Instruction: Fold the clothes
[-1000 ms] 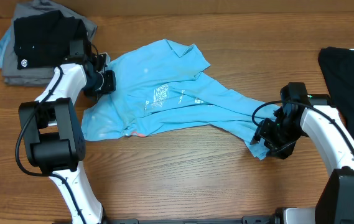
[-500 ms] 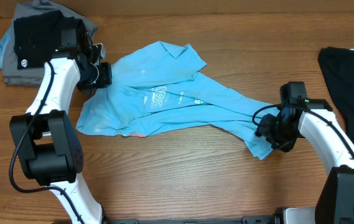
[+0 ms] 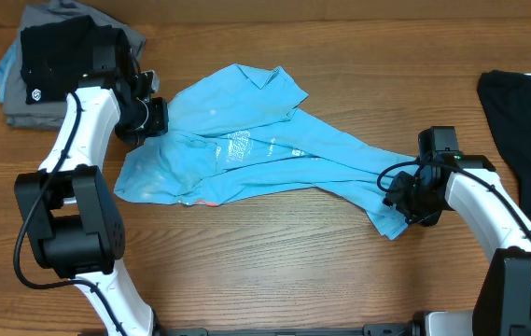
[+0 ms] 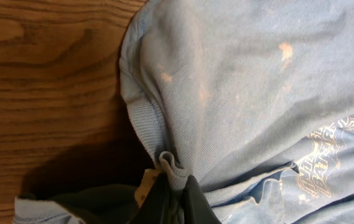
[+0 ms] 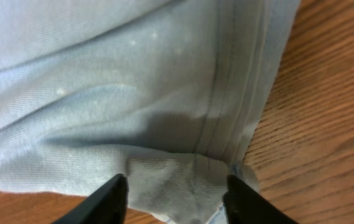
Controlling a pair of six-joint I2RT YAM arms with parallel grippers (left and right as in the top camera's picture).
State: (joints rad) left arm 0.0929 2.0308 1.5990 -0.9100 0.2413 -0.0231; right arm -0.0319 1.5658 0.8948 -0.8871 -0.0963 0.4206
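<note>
The clothes, a light blue T-shirt (image 3: pixel 246 140) with white lettering, lie crumpled across the middle of the table. My left gripper (image 3: pixel 158 119) is at the shirt's upper left edge. In the left wrist view it (image 4: pixel 175 186) is shut on a pinched ribbed fold of the shirt (image 4: pixel 239 81). My right gripper (image 3: pixel 398 198) is at the shirt's right end. In the right wrist view its fingers (image 5: pixel 175 193) stand apart on either side of a bunched hem corner of the shirt (image 5: pixel 102 93), with cloth filling the gap.
A stack of folded garments sits at the back left, a black shirt with a white logo (image 3: pixel 60 61) on top of grey ones (image 3: pixel 32 114). A black cloth (image 3: pixel 526 121) lies at the right edge. Bare wooden table (image 3: pixel 274 261) lies in front.
My left gripper has pulled the shirt's edge up, then held still. My right gripper has shifted slightly back and its fingers have narrowed around the hem corner.
</note>
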